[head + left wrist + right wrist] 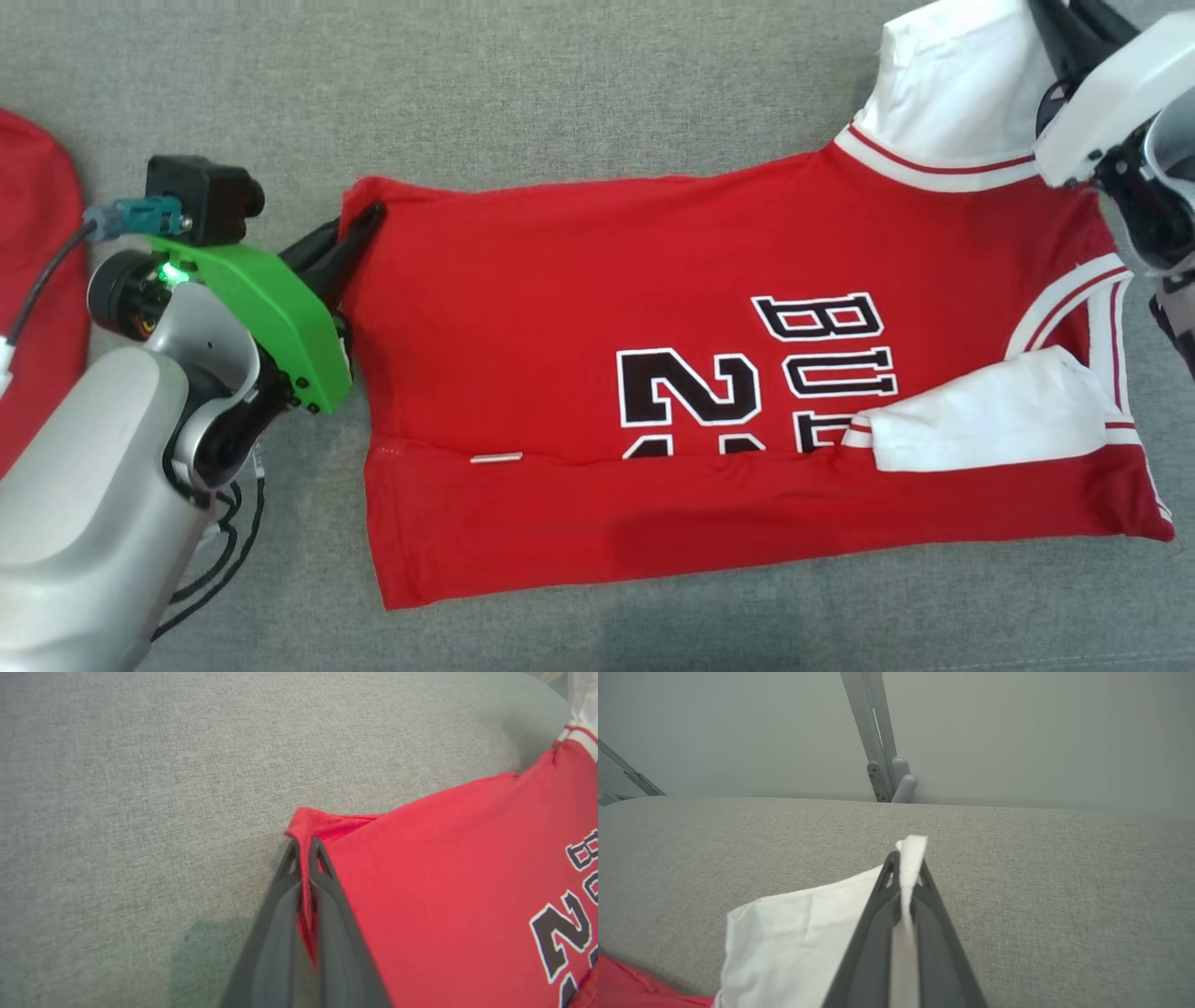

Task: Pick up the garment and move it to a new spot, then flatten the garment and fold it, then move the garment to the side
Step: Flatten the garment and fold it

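Garment: red basketball jersey (597, 308) with white sleeves, lying flat on the grey fabric surface (560, 93). In the head view it spans from well left of centre to 3 o'clock, with its 6 o'clock strip folded up over the black lettering. Grips: left gripper (304, 842) clenched on the red hem corner at the jersey's 10 o'clock, and right gripper (908, 856) clenched on the edge of the white sleeve (794, 933) at the jersey's 1 o'clock. A second red cloth (28, 280) lies at 9 o'clock of the head view, well apart from the jersey.
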